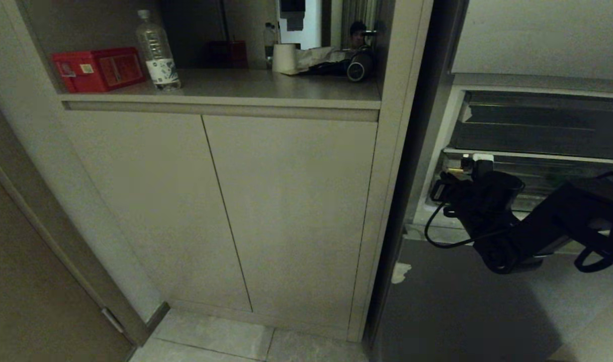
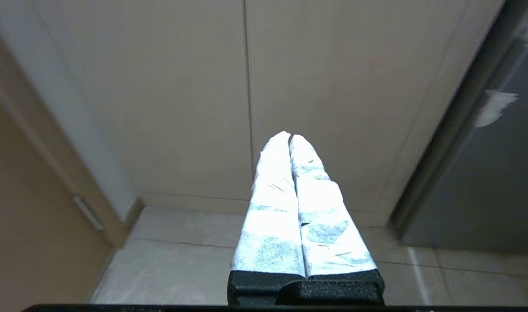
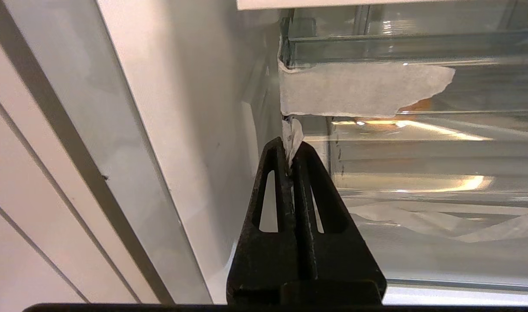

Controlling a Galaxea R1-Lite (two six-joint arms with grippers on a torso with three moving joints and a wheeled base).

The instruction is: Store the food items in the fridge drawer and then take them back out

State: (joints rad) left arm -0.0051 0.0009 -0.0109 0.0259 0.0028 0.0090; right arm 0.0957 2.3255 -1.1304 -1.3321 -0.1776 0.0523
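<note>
The fridge drawer [image 3: 419,143] is clear plastic, with a torn white tape patch [image 3: 354,89] on its front corner. A small white tape scrap [image 3: 293,132] hangs below that patch. My right gripper [image 3: 291,146] is shut on the scrap, close to the fridge's white inner wall [image 3: 194,108]. From the head, my right arm [image 1: 487,211] reaches into the open fridge in front of the drawer [image 1: 542,173]. My left gripper [image 2: 289,136], its fingers wrapped in white, is shut and empty, pointing at a cabinet door low by the floor. The food items are not clearly in view.
A beige cabinet [image 1: 286,211] stands left of the fridge. Its shelf holds a red box [image 1: 99,69], a water bottle [image 1: 157,50] and a paper roll [image 1: 285,58]. A grey fridge panel [image 1: 452,306] lies below my right arm. A person's head [image 1: 357,31] shows beyond the shelf.
</note>
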